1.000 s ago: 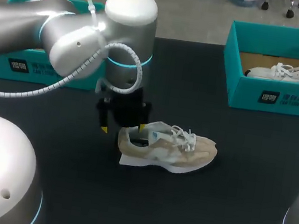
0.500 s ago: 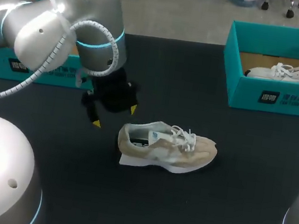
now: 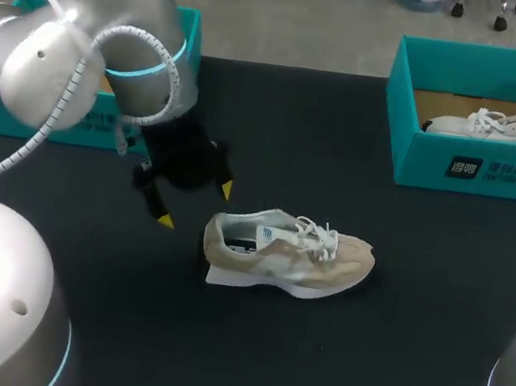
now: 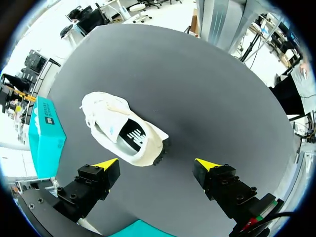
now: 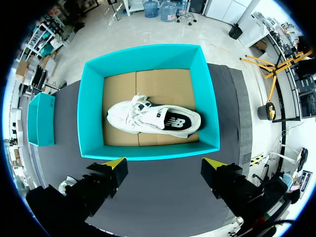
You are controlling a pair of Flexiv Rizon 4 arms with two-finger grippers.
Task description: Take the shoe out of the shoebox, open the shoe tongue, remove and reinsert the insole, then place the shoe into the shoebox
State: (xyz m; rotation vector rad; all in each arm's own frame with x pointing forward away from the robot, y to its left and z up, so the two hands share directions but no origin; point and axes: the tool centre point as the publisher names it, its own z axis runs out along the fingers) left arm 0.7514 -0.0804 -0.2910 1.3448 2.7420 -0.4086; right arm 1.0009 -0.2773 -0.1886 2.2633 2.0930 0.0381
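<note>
— Where is the shoe?

— The beige shoe stands on its sole in the middle of the table, out of the box, its toe toward my right and its heel toward my left gripper. In the left wrist view the shoe lies just ahead of that gripper, apart from both tips.

— And your fingers?

— Both pairs are spread wide and released. The left hangs near the heel, above the table. The right gripper hangs over the near wall of the shoebox.

— What is in the box?

— A white shoe stands on its sole on the cardboard floor. From the head view the shoebox sits at the table's far right.
</note>
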